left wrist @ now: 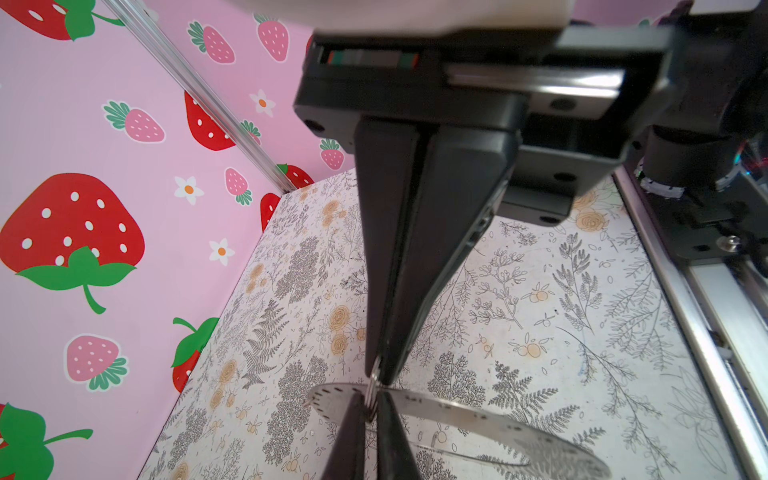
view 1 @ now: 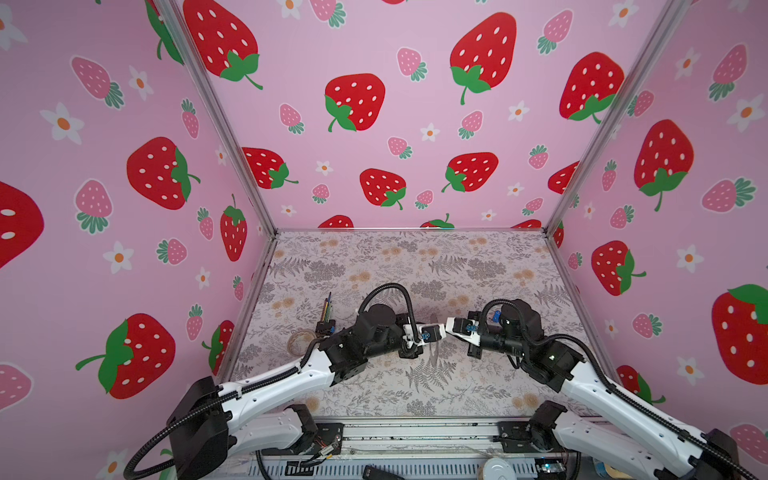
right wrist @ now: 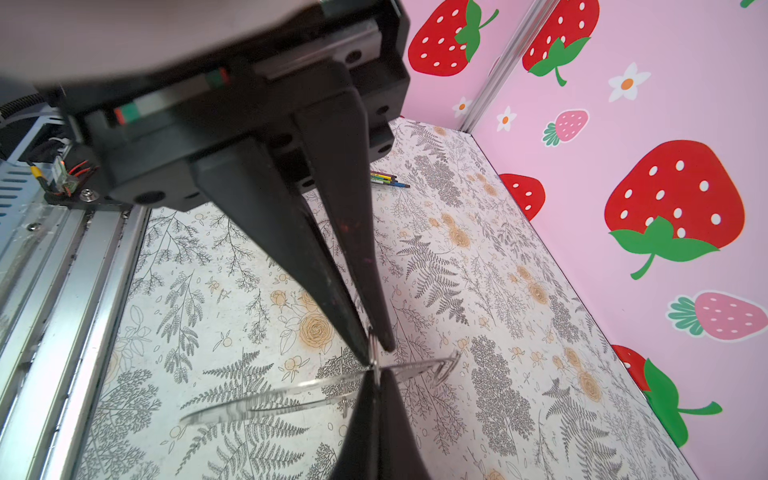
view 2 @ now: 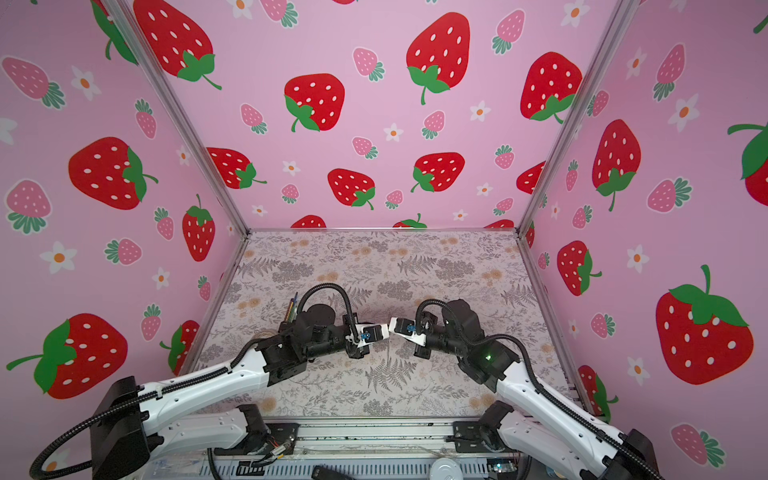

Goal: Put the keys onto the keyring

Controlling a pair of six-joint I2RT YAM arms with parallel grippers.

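Note:
Both grippers meet tip to tip above the middle of the table. My left gripper (view 1: 441, 330) (left wrist: 371, 401) and right gripper (view 1: 447, 326) (right wrist: 376, 374) are both shut. Between their tips stands a tiny silver loop of the keys (left wrist: 372, 390), edge-on and pinched from both sides. The keys' blue tag is hidden. The keyring (left wrist: 478, 419) (right wrist: 257, 401), a flat shiny ring with tiny rim holes, crosses the loop where the tips meet and juts out to one side, off the table. Neither gripper holds it by its flat faces.
A holder with coloured pencils (view 1: 326, 311) and a pale tape roll (view 1: 301, 340) sit on the floral table at the left, beside the left arm. The metal front rail (view 1: 415, 432) and the strawberry-print walls enclose the table.

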